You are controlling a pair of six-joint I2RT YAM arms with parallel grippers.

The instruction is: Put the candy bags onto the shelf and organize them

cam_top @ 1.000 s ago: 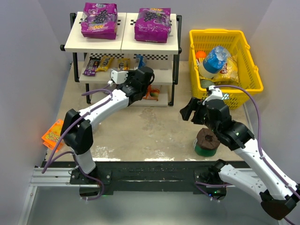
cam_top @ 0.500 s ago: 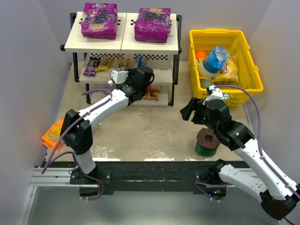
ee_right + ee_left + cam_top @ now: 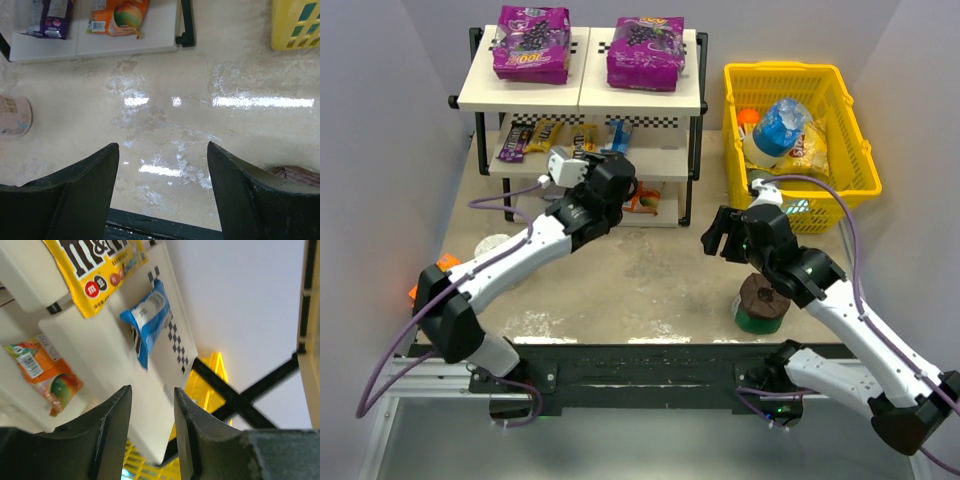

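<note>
L gripper (image 3: 151, 390) just let go: pinched shut a sec ago, now parted w/ nothing between, and my L arm's backing off the shelf (image 3: 530, 92). Blue bag (image 3: 148, 320) lies on the mid board at its checkered edge, yellow bag (image 3: 95, 265) beside it, orange bag (image 3: 42, 372) on the bottom board. Two purple bags (image 3: 532, 42) up top. R gripper (image 3: 162, 147) spread wide, empty, over the beige table (image 3: 640, 270). Grey walls (image 3: 380, 120) around.

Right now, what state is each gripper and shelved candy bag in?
Left gripper, open, empty
Right gripper, open, empty
Two large glossy purple bags, flat on the top board
Small blue packet, flat on the middle board
Small orange packet, flat on the bottom board
</note>
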